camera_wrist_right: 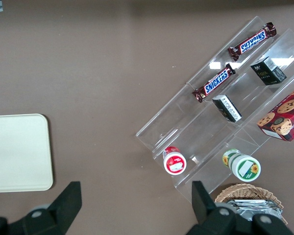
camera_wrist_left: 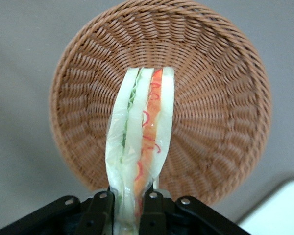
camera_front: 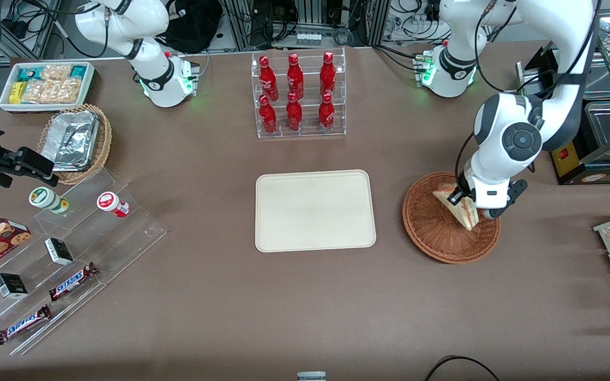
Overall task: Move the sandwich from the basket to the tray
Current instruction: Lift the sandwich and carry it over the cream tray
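On the brown table (camera_front: pixel 305 296) in front of you, the left arm's gripper (camera_wrist_left: pixel 130 208) is clamped on the sandwich (camera_wrist_left: pixel 142 142), one black finger (camera_wrist_left: pixel 100 210) pressing each bread face at the wedge's narrow end. The sandwich sticks out from between them, filling edge showing, held over the reddish-brown basket (camera_wrist_left: pixel 220 112). You'll find the cream tray (camera_front: pixel 315 210) lying bare just beside the basket, toward the parked arm's end.
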